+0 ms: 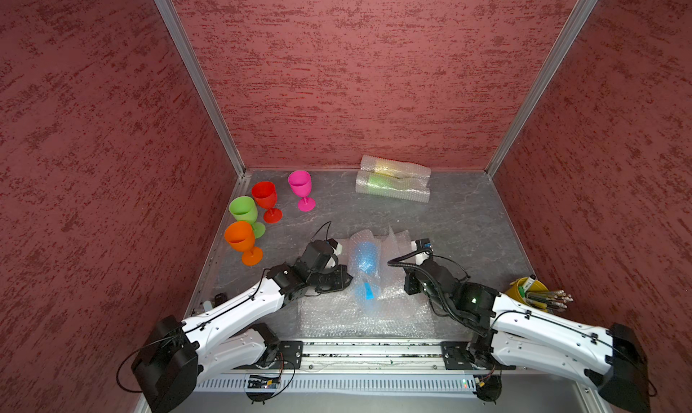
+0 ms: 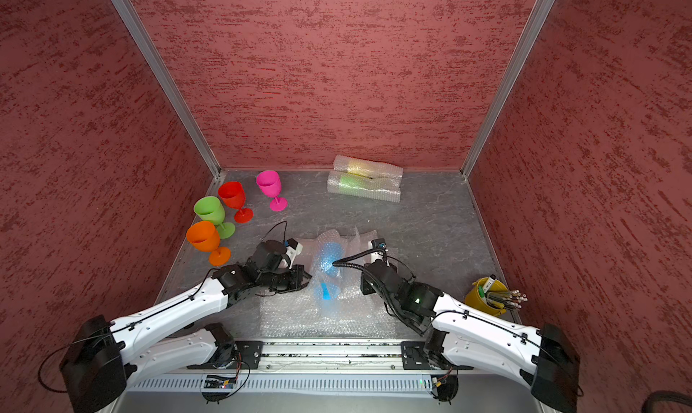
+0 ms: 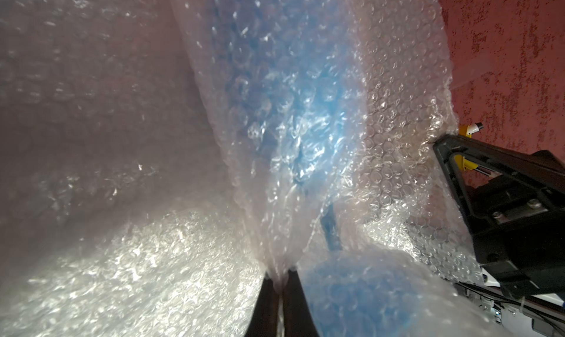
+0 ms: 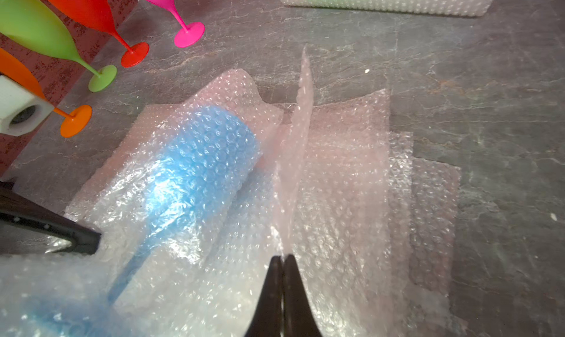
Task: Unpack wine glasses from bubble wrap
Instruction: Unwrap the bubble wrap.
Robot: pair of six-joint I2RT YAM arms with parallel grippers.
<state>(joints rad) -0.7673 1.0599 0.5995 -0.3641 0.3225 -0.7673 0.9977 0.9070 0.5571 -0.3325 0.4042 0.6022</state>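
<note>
A blue wine glass (image 1: 364, 265) (image 4: 201, 164) lies on its side in the middle of the table, still rolled in bubble wrap (image 1: 369, 302) (image 3: 397, 112). My left gripper (image 3: 279, 279) (image 1: 350, 280) is shut on a pinch of that wrap at the glass's left side. On the glass's right, my right gripper (image 4: 282, 257) (image 1: 406, 284) is shut on a raised fold of the wrap. Pink (image 1: 300, 186), red (image 1: 265, 197), green (image 1: 244, 210) and orange (image 1: 240, 239) glasses stand bare at the back left. Two wrapped rolls, yellowish (image 1: 393, 167) and green (image 1: 389, 188), lie at the back.
Flat bubble wrap sheets (image 1: 355, 323) spread under the blue glass toward the front rail (image 1: 370, 349). A yellow cup of utensils (image 1: 522, 291) stands at the right edge beside my right arm. Red walls close in three sides.
</note>
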